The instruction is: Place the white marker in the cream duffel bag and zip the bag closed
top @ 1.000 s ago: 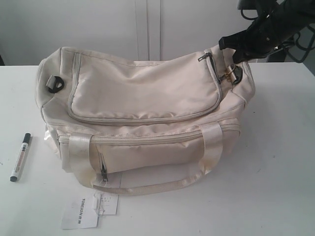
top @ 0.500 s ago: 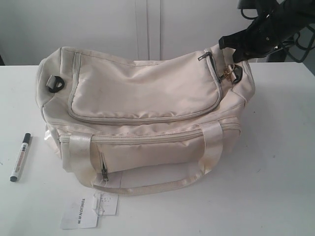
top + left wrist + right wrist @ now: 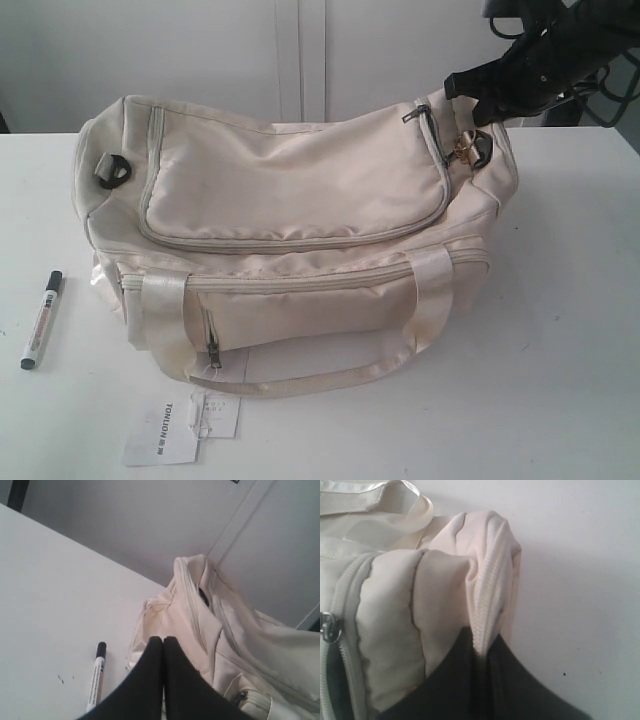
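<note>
Setting: white worktop [image 3: 580,350] against a pale wall, with a paper hangtag [image 3: 165,440] lying in front of the bag.
Bag: cream duffel bag [image 3: 290,200] sits mid-worktop. Its top flap zip is still partly open, with the pull at the end where the right arm is.
Marker: white marker [image 3: 41,320] lies flat on the worktop beyond the bag's opposite end, clear of the fabric.
Long axis: roughly square to the bag's length, black cap toward the wall and tipped slightly toward the bag.
Left arm: left gripper [image 3: 163,640] has its jaws pressed together and holds nothing. It hangs over the worktop, seen between the marker and the bag's end.
Right arm: right gripper [image 3: 482,647] is clamped on a pinch of zip seam at the bag's end.
Nearer arm: the left, by far. The bag's whole length lies between the marker and the right gripper.
Next move, as I judge it: the left jaws must part and line up across the barrel.
</note>
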Available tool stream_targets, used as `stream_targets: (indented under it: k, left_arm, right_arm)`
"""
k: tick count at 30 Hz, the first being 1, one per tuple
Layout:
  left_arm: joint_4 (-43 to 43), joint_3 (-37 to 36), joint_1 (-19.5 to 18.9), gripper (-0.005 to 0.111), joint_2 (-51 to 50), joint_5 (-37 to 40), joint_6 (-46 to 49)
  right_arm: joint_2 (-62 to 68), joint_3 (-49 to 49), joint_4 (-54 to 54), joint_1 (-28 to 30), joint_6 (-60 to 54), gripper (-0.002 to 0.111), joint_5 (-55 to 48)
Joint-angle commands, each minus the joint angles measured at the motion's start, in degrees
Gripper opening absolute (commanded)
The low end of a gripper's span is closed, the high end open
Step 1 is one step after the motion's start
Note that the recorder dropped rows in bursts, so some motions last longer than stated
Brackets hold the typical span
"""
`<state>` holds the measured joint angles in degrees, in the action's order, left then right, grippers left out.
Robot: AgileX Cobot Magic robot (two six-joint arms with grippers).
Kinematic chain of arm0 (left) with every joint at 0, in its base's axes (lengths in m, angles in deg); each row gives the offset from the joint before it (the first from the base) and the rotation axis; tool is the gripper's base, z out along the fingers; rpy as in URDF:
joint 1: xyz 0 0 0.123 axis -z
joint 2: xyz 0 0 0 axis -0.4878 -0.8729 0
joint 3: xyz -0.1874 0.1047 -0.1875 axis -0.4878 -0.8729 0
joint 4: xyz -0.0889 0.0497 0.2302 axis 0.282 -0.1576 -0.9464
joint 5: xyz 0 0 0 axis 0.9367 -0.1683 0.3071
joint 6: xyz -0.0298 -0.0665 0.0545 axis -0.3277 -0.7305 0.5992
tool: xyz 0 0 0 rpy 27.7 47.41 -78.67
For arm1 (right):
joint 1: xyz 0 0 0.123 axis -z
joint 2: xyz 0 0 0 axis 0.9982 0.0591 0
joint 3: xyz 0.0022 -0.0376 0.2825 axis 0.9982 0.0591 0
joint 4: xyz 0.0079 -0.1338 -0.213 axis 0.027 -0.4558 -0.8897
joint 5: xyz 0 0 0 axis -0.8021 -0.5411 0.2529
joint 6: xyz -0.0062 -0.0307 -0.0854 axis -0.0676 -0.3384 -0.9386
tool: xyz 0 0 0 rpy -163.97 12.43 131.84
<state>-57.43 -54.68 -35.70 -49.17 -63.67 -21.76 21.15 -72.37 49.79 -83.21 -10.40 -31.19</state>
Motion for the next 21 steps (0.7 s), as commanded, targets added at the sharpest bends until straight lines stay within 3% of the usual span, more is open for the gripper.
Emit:
stream_targets:
  k: [1, 7, 21]
  left_arm:
    - [-4.57, 1.52, -0.12, 0.0, 0.24, 1.88, -0.62]
    - [-6.43, 7.13, -0.12, 0.0, -3.68, 8.33, 3.29]
    - [-5.8, 26.51, -0.12, 0.0, -27.44, 24.01, 18.64]
  right_arm:
    - [-0.05, -0.38, -0.28, 0.61, -0.57, 0.0, 1.72]
    - [-0.05, -0.38, -0.28, 0.61, -0.57, 0.0, 1.86]
    - [-0.05, -0.38, -0.28, 0.61, -0.57, 0.0, 1.86]
